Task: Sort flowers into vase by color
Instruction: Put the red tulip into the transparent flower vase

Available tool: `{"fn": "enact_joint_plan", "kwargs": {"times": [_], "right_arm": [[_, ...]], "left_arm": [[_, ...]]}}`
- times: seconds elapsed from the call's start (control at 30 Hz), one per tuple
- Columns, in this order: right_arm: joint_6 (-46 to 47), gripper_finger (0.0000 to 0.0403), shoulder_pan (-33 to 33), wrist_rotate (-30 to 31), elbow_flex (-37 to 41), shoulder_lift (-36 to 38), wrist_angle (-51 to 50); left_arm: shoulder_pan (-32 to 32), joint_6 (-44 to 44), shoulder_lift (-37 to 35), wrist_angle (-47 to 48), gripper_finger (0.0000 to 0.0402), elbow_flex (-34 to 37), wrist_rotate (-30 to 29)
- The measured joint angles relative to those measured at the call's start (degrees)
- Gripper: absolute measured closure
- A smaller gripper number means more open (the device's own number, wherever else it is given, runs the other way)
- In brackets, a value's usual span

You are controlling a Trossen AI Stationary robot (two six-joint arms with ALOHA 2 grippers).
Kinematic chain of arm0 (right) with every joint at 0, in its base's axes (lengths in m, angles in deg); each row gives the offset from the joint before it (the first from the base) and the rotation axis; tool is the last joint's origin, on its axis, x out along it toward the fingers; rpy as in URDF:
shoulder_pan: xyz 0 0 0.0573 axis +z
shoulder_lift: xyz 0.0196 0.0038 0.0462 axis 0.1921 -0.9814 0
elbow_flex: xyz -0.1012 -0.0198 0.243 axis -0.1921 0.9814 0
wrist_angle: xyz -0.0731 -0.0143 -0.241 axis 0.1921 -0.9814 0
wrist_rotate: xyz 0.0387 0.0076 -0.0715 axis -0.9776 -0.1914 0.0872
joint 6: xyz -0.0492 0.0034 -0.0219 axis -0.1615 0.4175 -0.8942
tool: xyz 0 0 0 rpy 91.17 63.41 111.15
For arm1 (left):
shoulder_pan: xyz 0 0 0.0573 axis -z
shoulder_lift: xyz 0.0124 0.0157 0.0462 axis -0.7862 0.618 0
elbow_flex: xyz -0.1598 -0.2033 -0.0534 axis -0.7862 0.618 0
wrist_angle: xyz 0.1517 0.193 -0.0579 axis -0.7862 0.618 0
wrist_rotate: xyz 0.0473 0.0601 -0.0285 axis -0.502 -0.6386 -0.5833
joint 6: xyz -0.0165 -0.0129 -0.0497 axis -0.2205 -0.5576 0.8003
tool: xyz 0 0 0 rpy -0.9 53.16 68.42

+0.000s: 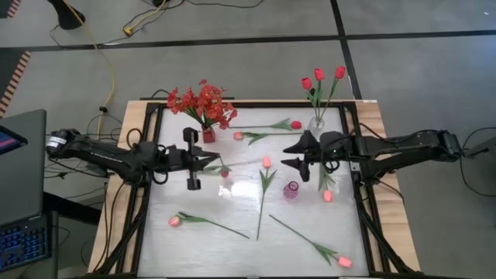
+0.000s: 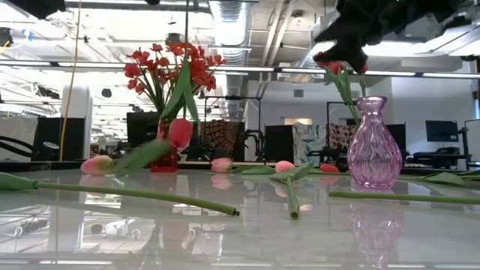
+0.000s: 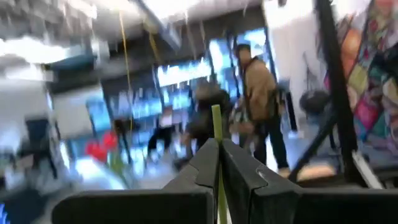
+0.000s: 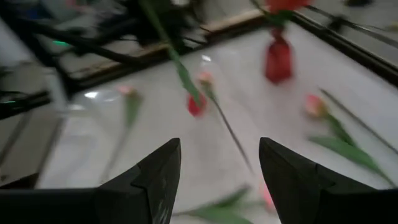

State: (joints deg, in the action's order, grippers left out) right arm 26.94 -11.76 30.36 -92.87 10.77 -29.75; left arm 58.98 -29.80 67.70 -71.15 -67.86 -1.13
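- Glossy white covered the bench [image 1: 232,248], which carried the scattered flowers and three small vases.
- The left gripper [image 1: 215,161] hovered left of the bench's centre, its fingers [image 3: 208,165] together and clamped on the green stem [image 3: 217,127] of a red tulip [image 1: 225,173]; in the low view that tulip hung head down, clear of the surface, in front of the red vase.
- The right gripper [image 1: 291,155] hovered right of centre, just in front of the clear vase, its fingers [image 4: 158,171] spread apart with nothing between them.
- A red vase [image 1: 208,135] near the far edge, left of the middle, held the bushy spray of red blossoms [image 1: 201,101].
- A clear vase [image 1: 317,122] near the far right corner held three red tulips [image 1: 318,75].
- A purple glass vase [image 2: 373,146] stood right of centre, holding no flower.
- Two tulips lay near the far edge between the red and clear vases: a red one [image 1: 296,124] and a pink one [image 1: 239,136].
- A pink tulip [image 1: 266,162] lay at the centre, its stem pointing to the near edge.
- Another pink tulip [image 1: 328,195] lay beside the purple vase, towards the right edge.
- One pink tulip [image 1: 174,221] lay towards the near left corner, and one [image 1: 344,262] by the near right corner.
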Motion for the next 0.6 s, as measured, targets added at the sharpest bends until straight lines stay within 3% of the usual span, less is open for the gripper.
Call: {"fn": "enact_joint_plan", "kwargs": {"times": [0.1, 0.17, 0.3, 0.4, 0.5, 0.6], "right_arm": [[-0.3, 0.0159, 0.0, -3.0, 0.0, 0.0, 1.4], [-0.2, 0.0159, 0.0, -3.3, 0.0, 0.0, 1.4], [-1.4, 0.0159, 1.2, -5.5, 0.0, -1.6, 5.3], [-8.0, 0.0159, 3.7, -8.5, 0.0, -5.0, 12.0], [-26.0, 0.0159, 7.2, -9.8, 0.0, -9.3, 19.4], [-53.4, 0.0159, 11.2, -10.1, 0.0, -13.8, 25.6]], "left_arm": [[-2.1, 7.5, -2.5, 12.2, 0.0401, 0.0, -3.6], [-3.7, 13.2, -3.2, 13.7, 0.0401, 0.4, -1.6], [-3.7, 16.0, -3.9, 1.7, 0.0401, 2.6, 6.9], [-3.3, 18.2, -2.5, -9.5, 0.0401, 4.7, 8.7], [-3.0, 24.5, -0.7, -16.8, 0.0401, 5.4, 6.5], [-3.2, 33.5, 0.8, -17.9, 0.0401, 5.9, 0.4]]}}
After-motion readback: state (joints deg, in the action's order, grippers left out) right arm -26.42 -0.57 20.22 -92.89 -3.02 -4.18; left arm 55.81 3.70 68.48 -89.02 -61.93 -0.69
